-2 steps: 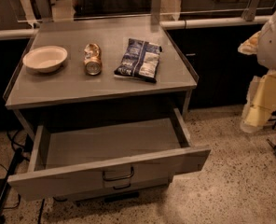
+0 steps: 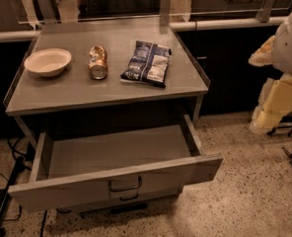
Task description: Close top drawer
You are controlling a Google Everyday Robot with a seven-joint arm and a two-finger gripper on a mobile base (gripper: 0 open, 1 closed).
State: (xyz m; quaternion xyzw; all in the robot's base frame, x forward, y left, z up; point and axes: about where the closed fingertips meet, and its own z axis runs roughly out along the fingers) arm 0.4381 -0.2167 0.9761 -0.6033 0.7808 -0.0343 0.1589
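The top drawer (image 2: pixel 116 154) of a grey metal cabinet is pulled far out. Its shallow tray is empty. Its flat front panel (image 2: pixel 62 191) carries a small dark loop handle (image 2: pixel 125 185) at the centre. My arm (image 2: pixel 284 83) hangs at the right edge of the view, white above and yellowish below. The gripper (image 2: pixel 261 125) is at its lower end, well to the right of the drawer and touching nothing.
On the cabinet top (image 2: pixel 77 90) lie a beige bowl (image 2: pixel 48 61), a crushed can (image 2: pixel 98 62) and a dark chip bag (image 2: pixel 147 63). A lower drawer handle (image 2: pixel 128 197) shows under the open front. Cables (image 2: pixel 5 157) hang at the left. The floor is speckled stone.
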